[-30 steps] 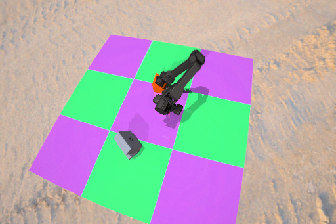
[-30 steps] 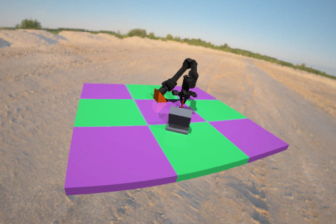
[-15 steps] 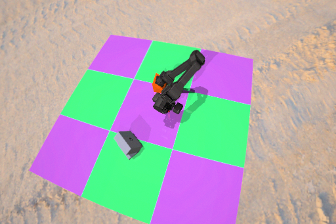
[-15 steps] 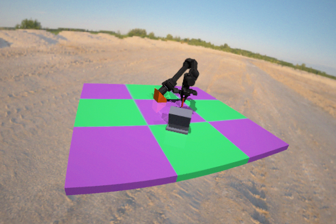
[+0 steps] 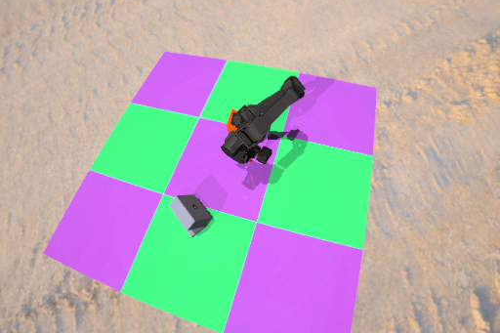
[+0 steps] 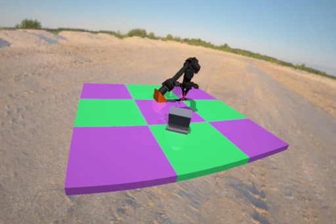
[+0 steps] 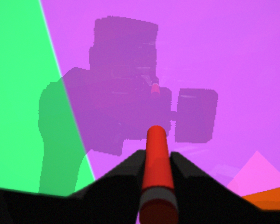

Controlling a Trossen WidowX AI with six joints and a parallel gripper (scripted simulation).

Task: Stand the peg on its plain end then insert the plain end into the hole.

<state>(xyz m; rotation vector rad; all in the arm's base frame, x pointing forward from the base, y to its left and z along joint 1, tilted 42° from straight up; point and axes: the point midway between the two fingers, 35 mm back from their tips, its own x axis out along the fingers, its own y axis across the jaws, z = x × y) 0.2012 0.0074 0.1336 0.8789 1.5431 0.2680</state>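
My gripper (image 6: 184, 92) (image 7: 157, 158) is shut on the red peg (image 6: 184, 96) (image 7: 156, 145) (image 5: 250, 160). The white band (image 7: 158, 194), in shadow, is at the near, upper end in the wrist view. The plain end points down at the table; a gap between it and its reflection shows the peg is a little above the surface. The peg looks close to upright in the exterior view. The grey sloped panel (image 5: 202, 218) (image 6: 180, 120) stands apart from the gripper. Its hole (image 5: 194, 206) shows in the dark face in the top view and is hidden in the exterior view.
An orange block (image 5: 231, 121) (image 6: 159, 96) (image 7: 273, 198) is close beside the black arm (image 5: 273, 106) (image 6: 178, 75). The table has purple and green squares (image 5: 312, 197) (image 6: 118, 156). The arm's shadow falls on the table under the gripper.
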